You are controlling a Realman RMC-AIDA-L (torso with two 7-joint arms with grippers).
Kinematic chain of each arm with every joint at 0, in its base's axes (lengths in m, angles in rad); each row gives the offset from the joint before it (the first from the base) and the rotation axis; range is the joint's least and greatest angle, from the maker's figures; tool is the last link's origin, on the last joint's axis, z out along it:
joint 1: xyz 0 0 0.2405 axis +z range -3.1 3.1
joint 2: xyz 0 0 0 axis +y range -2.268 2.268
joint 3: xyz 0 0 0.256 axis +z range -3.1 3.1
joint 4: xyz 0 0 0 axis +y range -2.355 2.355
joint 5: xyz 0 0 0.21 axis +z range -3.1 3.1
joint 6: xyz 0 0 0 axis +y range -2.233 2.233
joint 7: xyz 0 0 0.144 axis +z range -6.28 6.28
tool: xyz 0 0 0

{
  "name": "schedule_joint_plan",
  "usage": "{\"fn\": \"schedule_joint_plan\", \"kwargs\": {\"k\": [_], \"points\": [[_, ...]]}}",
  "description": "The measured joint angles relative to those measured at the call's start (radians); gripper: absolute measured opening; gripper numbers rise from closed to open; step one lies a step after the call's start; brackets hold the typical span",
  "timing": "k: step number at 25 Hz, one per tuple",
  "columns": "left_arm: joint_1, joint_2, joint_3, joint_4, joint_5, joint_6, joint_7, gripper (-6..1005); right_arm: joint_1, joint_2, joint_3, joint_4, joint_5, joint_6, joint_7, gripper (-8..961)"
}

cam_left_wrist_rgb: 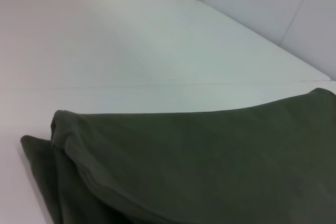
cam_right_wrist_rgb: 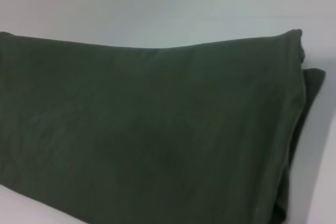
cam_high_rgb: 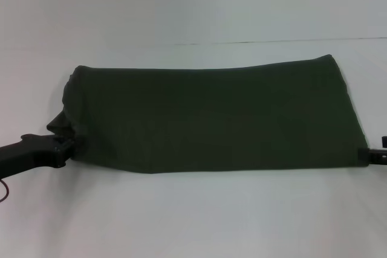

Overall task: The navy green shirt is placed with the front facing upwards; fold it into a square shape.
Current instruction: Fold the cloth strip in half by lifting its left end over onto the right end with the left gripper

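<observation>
Head view: only the left end effector grips the navy green shirt (cam_high_rgb: 205,119).

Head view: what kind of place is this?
Probably a lab or test bench, not a home: a bare white table, one folded navy green shirt, the left gripper and right gripper at its near corners.

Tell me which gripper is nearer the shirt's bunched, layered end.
Left. The left gripper sits at the near corner of the navy green shirt, by its bunched end; the right gripper is at the opposite near corner.
</observation>
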Motion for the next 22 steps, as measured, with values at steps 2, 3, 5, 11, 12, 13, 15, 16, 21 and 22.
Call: {"fn": "schedule_joint_plan", "kwargs": {"k": [2, 3, 5, 11, 12, 13, 15, 16, 21, 22], "points": [[-0.002, 0.000, 0.000, -0.001, 0.000, -0.002, 0.000, 57, 0.007, 0.000, 0.000, 0.020, -0.007, 0.008, 0.000, 918], [-0.003, 0.000, 0.000, -0.001, 0.000, -0.003, 0.000, 57, 0.011, 0.000, 0.000, 0.028, -0.011, 0.012, 0.000, 918], [-0.005, 0.000, 0.000, -0.001, 0.000, -0.004, 0.000, 57, 0.017, 0.003, -0.001, 0.034, -0.021, 0.023, -0.002, 918], [-0.012, 0.000, 0.000, -0.004, -0.001, -0.016, 0.000, 56, 0.034, 0.013, -0.009, 0.042, -0.033, 0.050, -0.003, 917], [-0.015, 0.000, 0.000, -0.007, -0.001, -0.019, 0.000, 56, 0.035, 0.013, -0.014, 0.043, -0.033, 0.051, 0.000, 917], [-0.016, 0.000, 0.000, -0.009, -0.001, -0.019, 0.000, 56, 0.036, 0.012, -0.022, 0.043, -0.033, 0.052, 0.005, 917], [-0.018, 0.000, 0.000, -0.011, -0.001, -0.020, 0.000, 56, 0.036, 0.012, -0.035, 0.043, -0.034, 0.053, 0.013, 917], [-0.018, 0.000, 0.000, -0.011, -0.001, -0.020, 0.000, 56, 0.036, 0.012, -0.040, 0.043, -0.036, 0.055, 0.018, 917], [-0.020, 0.000, 0.000, -0.014, -0.001, -0.020, 0.000, 56, 0.043, 0.016, -0.045, 0.043, -0.064, 0.070, 0.034, 916], [-0.020, 0.000, 0.000, -0.014, -0.001, -0.020, 0.000, 56, 0.045, 0.017, -0.045, 0.043, -0.066, 0.070, 0.034, 916]]}}
